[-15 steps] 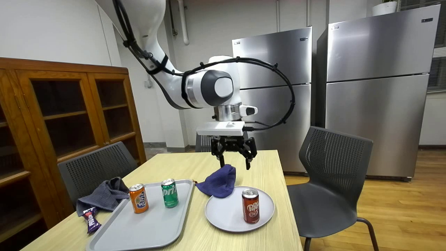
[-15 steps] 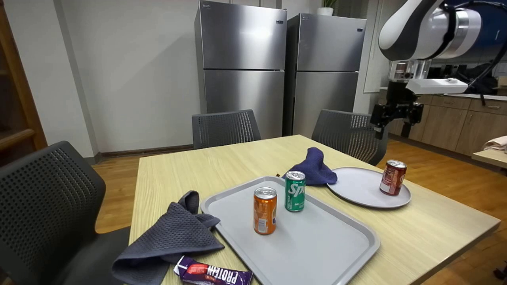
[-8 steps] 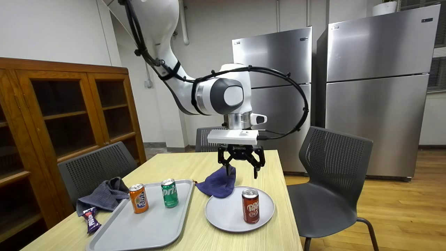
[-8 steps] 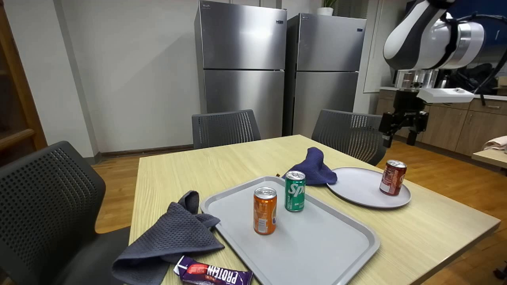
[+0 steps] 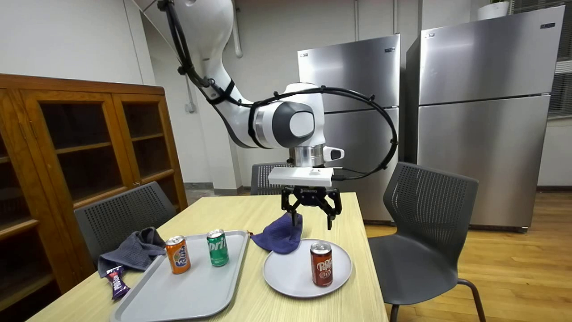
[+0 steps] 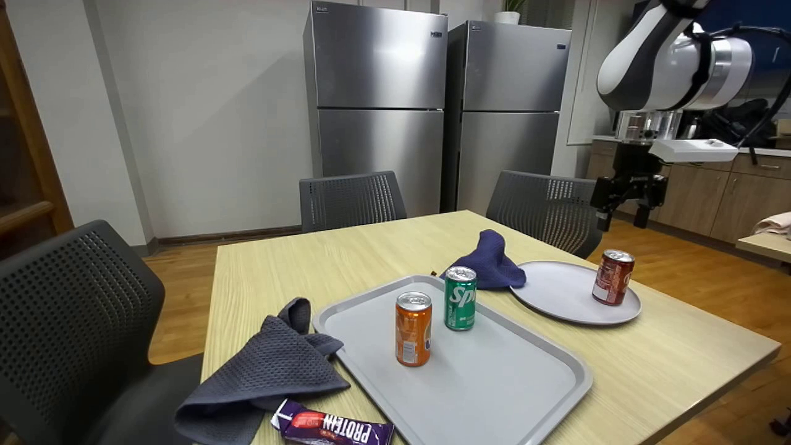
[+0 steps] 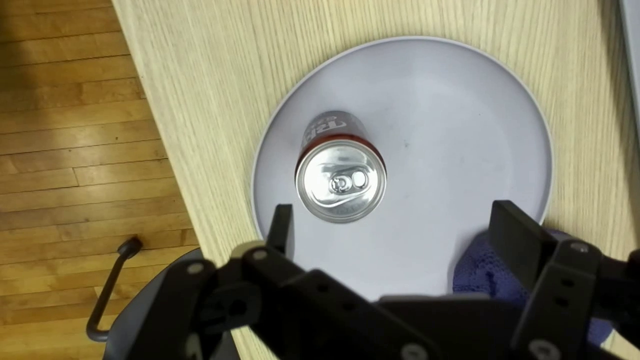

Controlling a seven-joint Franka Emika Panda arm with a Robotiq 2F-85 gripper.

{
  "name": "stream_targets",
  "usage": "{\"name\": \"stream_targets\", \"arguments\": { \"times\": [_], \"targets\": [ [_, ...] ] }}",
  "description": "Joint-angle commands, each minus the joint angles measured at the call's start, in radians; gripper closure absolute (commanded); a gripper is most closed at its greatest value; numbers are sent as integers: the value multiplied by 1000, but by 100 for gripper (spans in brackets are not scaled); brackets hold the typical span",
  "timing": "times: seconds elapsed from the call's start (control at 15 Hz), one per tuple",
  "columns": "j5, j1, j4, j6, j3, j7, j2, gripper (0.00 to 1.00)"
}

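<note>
Fingers (image 7: 520, 241), empty and apart, above the table (image 7: 220, 65): a sound approach centres them over the upright Dr Pepper can (image 7: 341, 181), clear of the blue cloth (image 5: 277, 237).

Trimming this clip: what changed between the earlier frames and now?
The gripper moved down and rightward in both exterior views, nearer the Dr Pepper can, mostly early on. Nothing was taken hold of or let go; its jaws stay open. Unchanged: that can on the plate, Fanta can and Sprite can on the tray, blue cloth, grey cloth, protein bar.
</note>
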Motion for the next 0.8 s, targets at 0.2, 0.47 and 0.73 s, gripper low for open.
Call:
{"name": "stream_targets", "arguments": {
  "times": [0.2,0.47,0.73],
  "targets": [
    [-19,-9,22,-18,12,-1,32,0],
    [-30,-9,34,-2,13,0,64,0],
    [-46,-8,54,13,11,11,93,0]
  ]
}}
